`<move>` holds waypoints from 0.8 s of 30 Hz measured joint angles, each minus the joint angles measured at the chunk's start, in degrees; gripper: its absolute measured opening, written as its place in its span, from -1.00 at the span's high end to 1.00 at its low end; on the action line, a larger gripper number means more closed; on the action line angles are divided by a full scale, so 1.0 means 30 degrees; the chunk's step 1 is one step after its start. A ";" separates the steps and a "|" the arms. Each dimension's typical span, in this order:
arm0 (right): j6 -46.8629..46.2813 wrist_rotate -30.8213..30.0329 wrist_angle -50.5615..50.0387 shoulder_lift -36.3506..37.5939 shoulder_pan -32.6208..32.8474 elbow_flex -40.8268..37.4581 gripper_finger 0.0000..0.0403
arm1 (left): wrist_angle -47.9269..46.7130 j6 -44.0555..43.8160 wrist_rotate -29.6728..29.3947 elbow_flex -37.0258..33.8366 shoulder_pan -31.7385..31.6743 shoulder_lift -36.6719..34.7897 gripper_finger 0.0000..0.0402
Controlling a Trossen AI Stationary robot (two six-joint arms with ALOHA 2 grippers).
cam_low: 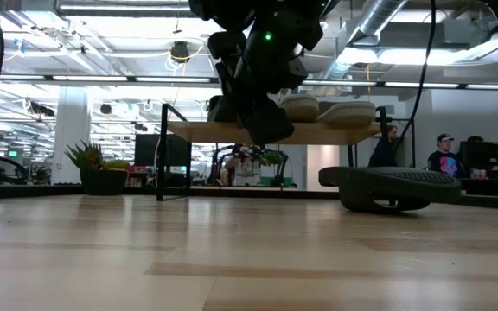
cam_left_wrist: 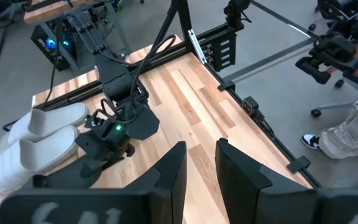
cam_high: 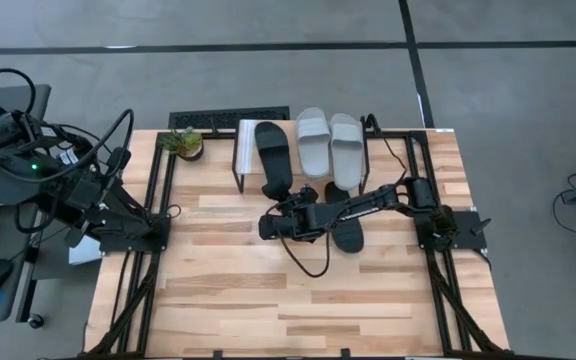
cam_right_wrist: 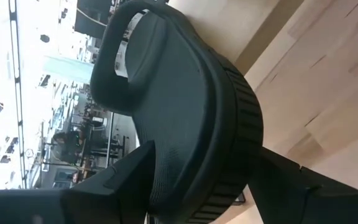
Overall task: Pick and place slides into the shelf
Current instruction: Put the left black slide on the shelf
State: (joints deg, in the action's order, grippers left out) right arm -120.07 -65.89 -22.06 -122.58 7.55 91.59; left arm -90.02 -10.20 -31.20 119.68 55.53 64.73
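Wooden table [cam_high: 228, 300] | black slide [cam_right_wrist: 185, 106] between right jaws

Shelf [cam_high: 244, 140] left end unoccupied; rest taken by black slide [cam_high: 273, 160] & two grey slides [cam_high: 330, 143]. Plant [cam_high: 184, 143] beside left end.

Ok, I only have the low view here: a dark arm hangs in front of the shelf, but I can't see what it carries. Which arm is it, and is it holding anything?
Observer: It is the right arm. The right gripper has its jaws still open around a black slide.
Operator: Where is that slide relative to the shelf?
Observer: From above, its toe end overlaps the shelf, left of the two grey slides. I cannot tell whether it rests there.
Operator: And the left arm?
Observer: It is folded at the table's left edge, with the left gripper open and holding nothing.
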 joint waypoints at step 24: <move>0.0601 -0.0022 -0.1000 0.1297 0.0395 0.0007 -0.14 | 0.0000 0.0007 0.0000 0.0000 0.0000 -0.0007 0.63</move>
State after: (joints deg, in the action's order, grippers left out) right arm -118.27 -65.95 -25.07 -118.69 8.74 91.61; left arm -90.02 -10.17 -31.20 119.68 55.53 64.71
